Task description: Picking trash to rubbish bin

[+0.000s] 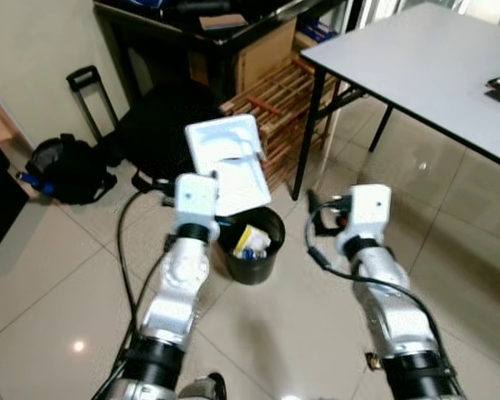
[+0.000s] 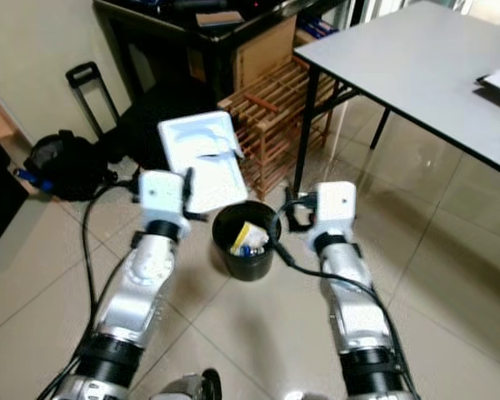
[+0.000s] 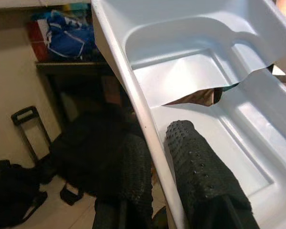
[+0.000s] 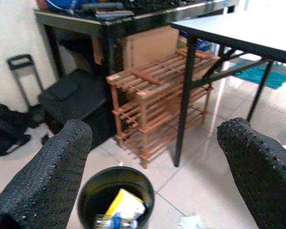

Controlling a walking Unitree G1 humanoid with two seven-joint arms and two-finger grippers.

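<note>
Near the centre of the left eye view, the left gripper (image 3: 167, 167) holds a torn white foam food tray (image 1: 229, 162) by its rim, the two black fingers (image 3: 195, 162) pinched either side of the thin wall, so the jaws stand narrow and closed on it. The tray sits tilted above and slightly behind the small black rubbish bin (image 1: 252, 246), which rests on the tiled floor (image 1: 58, 283) in the middle of the frame and already holds a yellow carton and other scraps. The right gripper (image 4: 155, 167) hovers just right of the bin with its fingers spread wide and nothing between them. The main risk, as I judge it, is size: the tray looks wider than the bin's mouth, so if released flat it could bridge the rim or slide off onto the floor. The grip is only on a thin edge near a tear, so the foam might crack or twist free early. A release made too far back would drop it toward the wooden shoe rack (image 1: 275, 100) at the upper centre. A careless downward push could also tip the light bin.
</note>
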